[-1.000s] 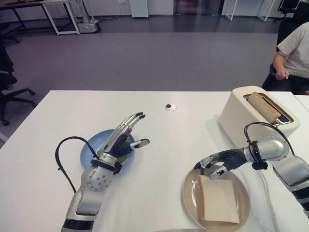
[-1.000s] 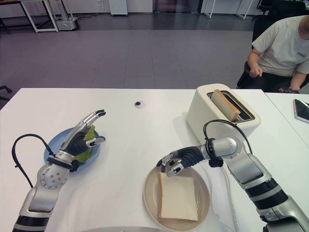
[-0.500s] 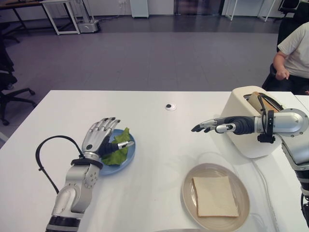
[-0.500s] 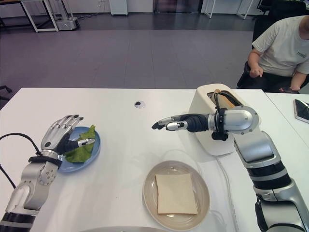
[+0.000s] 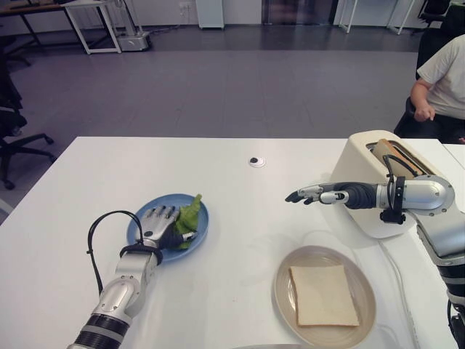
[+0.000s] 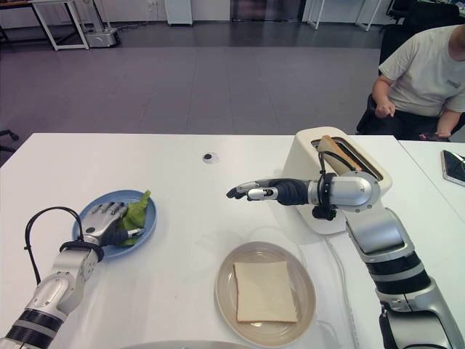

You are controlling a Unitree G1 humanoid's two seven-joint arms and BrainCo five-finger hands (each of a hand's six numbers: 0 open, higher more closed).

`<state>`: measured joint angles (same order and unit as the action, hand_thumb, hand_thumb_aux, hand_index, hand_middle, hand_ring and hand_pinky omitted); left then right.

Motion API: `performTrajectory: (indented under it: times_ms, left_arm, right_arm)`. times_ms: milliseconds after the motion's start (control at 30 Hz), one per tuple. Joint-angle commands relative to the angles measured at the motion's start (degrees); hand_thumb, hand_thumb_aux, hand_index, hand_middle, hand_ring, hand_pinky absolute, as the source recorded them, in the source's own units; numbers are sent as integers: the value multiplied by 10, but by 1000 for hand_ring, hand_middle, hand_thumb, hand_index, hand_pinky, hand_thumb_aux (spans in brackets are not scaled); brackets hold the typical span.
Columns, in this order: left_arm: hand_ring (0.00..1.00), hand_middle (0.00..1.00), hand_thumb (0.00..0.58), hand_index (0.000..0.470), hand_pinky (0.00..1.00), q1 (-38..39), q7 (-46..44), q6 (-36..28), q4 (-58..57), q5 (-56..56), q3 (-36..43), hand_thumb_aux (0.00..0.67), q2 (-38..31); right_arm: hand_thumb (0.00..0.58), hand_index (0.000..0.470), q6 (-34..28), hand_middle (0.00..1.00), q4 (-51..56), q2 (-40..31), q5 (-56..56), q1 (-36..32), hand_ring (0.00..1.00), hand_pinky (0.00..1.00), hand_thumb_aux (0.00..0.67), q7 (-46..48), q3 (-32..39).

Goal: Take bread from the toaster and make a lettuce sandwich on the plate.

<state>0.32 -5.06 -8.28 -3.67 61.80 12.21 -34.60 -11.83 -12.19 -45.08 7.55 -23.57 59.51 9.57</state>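
Observation:
A slice of bread (image 5: 317, 294) lies flat on the tan plate (image 5: 285, 280) near the table's front. Another slice (image 5: 397, 152) stands in the slot of the cream toaster (image 5: 367, 182) at the right. A green lettuce leaf (image 5: 191, 216) lies on the blue plate (image 5: 157, 203) at the left. My left hand (image 5: 161, 225) rests low on that plate, touching the leaf's left side. My right hand (image 5: 314, 195) hovers above the table just left of the toaster, fingers stretched out flat and holding nothing.
A small black-and-white disc (image 5: 256, 161) sits at the table's middle back. The toaster's cable (image 5: 398, 273) runs along the right of the tan plate. A phone (image 6: 454, 166) lies on the neighbouring table, and a person (image 5: 445, 73) sits behind it.
My right hand let go of the bread on the tan plate and rose to the toaster's left. My left hand dropped from above the blue plate down onto the lettuce.

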Motion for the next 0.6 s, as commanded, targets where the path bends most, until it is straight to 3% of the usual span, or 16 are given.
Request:
performTrajectory:
  times_ms: [33, 200, 367, 600]
  left_arm:
    - [0, 0, 580, 470, 0, 10, 16, 28, 1, -25, 10, 670, -4]
    - [0, 0, 580, 470, 0, 18, 91, 55, 106, -94, -44, 670, 25]
    - [0, 0, 580, 470, 0, 6, 88, 51, 249, -111, -74, 670, 49]
    - [0, 0, 580, 470, 0, 0, 17, 44, 314, -56, 17, 670, 109]
  right_arm:
    - [0, 0, 5, 0, 7, -1, -22, 4, 0, 0, 0, -8, 8]
    - [0, 0, 13, 0, 21, 1, -39, 14, 0, 0, 0, -17, 13]
    - [0, 0, 11, 0, 24, 6, -46, 21, 0, 0, 0, -31, 12]
    - [0, 0, 11, 0, 39, 18, -51, 6, 0, 0, 0, -49, 13]
